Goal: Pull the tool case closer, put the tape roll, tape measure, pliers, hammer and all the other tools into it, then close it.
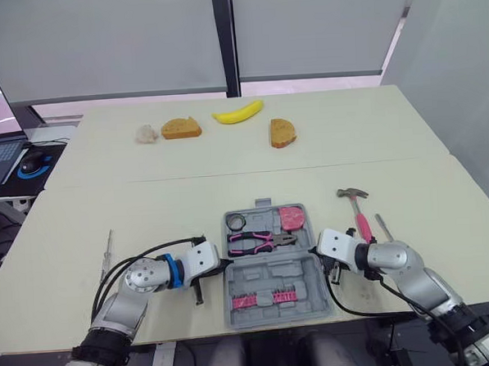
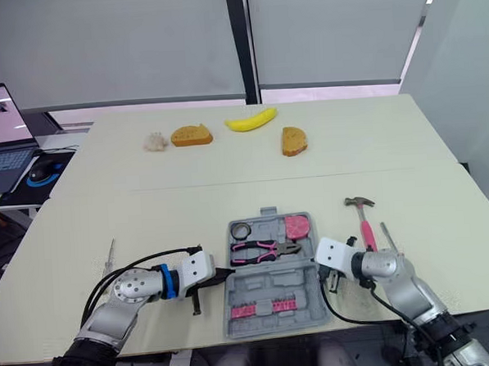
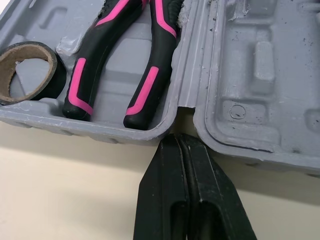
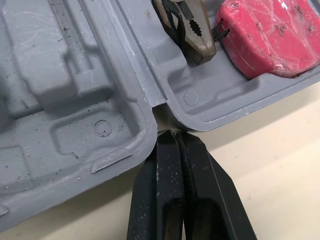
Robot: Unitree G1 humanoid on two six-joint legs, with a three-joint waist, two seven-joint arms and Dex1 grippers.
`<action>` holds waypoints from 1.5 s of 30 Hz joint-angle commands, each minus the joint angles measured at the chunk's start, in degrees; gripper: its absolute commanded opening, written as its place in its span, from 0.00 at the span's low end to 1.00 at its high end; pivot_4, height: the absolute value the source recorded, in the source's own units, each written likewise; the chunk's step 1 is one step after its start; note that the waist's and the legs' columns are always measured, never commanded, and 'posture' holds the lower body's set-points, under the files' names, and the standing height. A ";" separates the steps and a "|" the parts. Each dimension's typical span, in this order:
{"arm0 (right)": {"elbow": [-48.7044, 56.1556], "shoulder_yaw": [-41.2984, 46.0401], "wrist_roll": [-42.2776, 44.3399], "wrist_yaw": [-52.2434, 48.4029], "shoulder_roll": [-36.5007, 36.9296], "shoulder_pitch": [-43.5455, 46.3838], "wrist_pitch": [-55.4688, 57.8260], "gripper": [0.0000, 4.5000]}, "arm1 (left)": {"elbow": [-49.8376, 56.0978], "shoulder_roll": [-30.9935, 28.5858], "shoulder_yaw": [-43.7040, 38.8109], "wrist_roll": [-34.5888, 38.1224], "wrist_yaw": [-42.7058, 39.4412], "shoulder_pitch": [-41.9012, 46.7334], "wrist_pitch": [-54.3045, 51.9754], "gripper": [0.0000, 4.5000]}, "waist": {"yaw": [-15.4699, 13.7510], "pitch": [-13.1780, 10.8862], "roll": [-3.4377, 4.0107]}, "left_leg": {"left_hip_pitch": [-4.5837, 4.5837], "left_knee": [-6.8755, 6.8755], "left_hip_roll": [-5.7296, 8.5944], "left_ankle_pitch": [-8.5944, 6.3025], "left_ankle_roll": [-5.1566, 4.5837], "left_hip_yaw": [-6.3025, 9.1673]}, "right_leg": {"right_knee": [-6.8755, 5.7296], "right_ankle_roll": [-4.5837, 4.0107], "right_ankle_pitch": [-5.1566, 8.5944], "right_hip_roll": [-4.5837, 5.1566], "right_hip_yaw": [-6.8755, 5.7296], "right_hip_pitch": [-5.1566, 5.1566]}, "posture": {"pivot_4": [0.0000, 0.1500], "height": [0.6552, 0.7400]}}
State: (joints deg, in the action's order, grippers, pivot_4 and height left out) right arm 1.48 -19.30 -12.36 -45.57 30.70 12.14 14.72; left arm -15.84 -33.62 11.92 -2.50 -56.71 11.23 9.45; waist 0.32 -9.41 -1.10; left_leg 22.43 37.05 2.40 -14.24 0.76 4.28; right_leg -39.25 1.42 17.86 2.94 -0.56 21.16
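Two grippers flank the open tool case [image 1: 274, 273], one at each end of its hinge. Our left gripper [image 3: 179, 140] has its fingers pressed together with nothing between them, tip at the hinge notch on the case's left edge. Our right gripper [image 4: 175, 136] is closed the same way, empty, at the notch on the case's right edge. In the case's far half we see the tape roll [image 1: 235, 223] at the left, the pliers [image 1: 262, 242] along the hinge and the pink tape measure [image 1: 292, 217] at the right. Its near half holds a row of pink bits [image 1: 263, 298]. The hammer [image 1: 357, 210] lies on the table [image 1: 147, 204] just right of the case, with a thin metal tool [image 1: 383, 226] beside it. Another thin tool [image 1: 108, 247] lies well left of the case. A banana [image 1: 237, 112] sits far beyond the case.
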 commanded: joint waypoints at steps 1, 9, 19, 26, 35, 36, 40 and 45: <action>1.26 -1.80 0.33 0.13 -2.39 1.70 -0.05 0.00 | -0.28 1.33 0.68 -0.24 1.10 2.33 1.87 0.01 | 0.00 0.00 0.00 | 0.00 0.00 0.00 0.00 0.00 0.00 | 0.00 0.00 0.00 0.00 0.00 0.00 | 1.00 1.00; 1.12 -2.19 -0.35 -0.18 -2.87 2.07 1.29 0.00 | -3.17 1.97 0.96 -1.06 1.73 4.50 2.56 0.01 | 0.01 0.01 0.01 | 0.00 0.00 0.00 0.00 0.00 -0.01 | -0.06 0.00 0.00 0.00 0.00 0.02 | 1.00 1.00; 1.42 -2.28 -0.45 -0.41 -2.96 1.73 1.46 0.00 | -4.87 1.42 1.04 -1.96 1.42 5.06 3.37 0.01 | 0.02 0.01 0.01 | -0.03 0.01 0.00 0.00 0.00 -0.01 | -0.08 0.00 0.00 0.00 0.01 0.02 | 1.00 1.00; 1.16 -2.26 -0.55 -0.66 -2.62 1.96 1.19 0.00 | -5.19 1.10 0.88 -2.13 1.12 4.97 3.69 0.01 | 0.02 0.01 0.01 | -0.03 0.00 0.00 0.00 0.00 -0.01 | -0.09 0.00 0.00 0.00 0.01 0.01 | 1.00 1.00; 2.70 2.28 -0.56 2.79 0.52 -1.50 2.00 0.00 | -6.68 -0.19 -0.42 -2.13 1.93 5.08 4.68 0.01 | 0.01 0.01 0.01 | -0.02 0.00 0.01 0.00 0.00 -0.01 | -0.08 0.00 0.00 0.00 0.01 0.02 | 1.00 1.00; 3.04 2.81 -0.50 3.42 0.81 -2.06 1.15 0.00 | -6.79 -0.28 -0.50 -2.11 1.97 5.07 4.83 0.01 | 0.01 0.01 0.01 | -0.02 0.00 0.01 0.00 0.00 -0.01 | -0.08 0.00 0.00 0.00 0.01 0.02 | 1.00 1.00; 4.69 4.69 -0.56 5.48 1.61 -3.97 -0.57 0.00 | -6.62 -0.67 -0.76 -2.07 2.50 4.64 5.06 0.01 | 0.00 0.01 0.01 | -0.01 0.00 0.02 0.00 0.00 -0.02 | -0.07 0.00 0.00 0.01 0.03 0.02 | 1.00 1.00; 7.68 7.58 0.86 5.55 3.23 -5.82 -1.24 0.00 | -4.36 -2.29 -2.24 -0.42 2.35 3.35 3.55 0.01 | 0.09 0.01 0.01 | 0.00 -0.01 0.02 0.00 0.00 -0.02 | -0.08 0.00 0.01 0.01 0.03 0.05 | 1.00 1.00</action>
State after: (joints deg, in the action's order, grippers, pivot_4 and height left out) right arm 5.70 -14.05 -12.65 -40.24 33.15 6.78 14.55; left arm -22.09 -34.30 11.66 -4.40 -54.28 15.26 13.75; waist 0.41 -9.40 -1.08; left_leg 22.43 37.03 2.41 -14.24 0.75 4.26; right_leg -39.33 1.42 17.87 2.95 -0.53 21.21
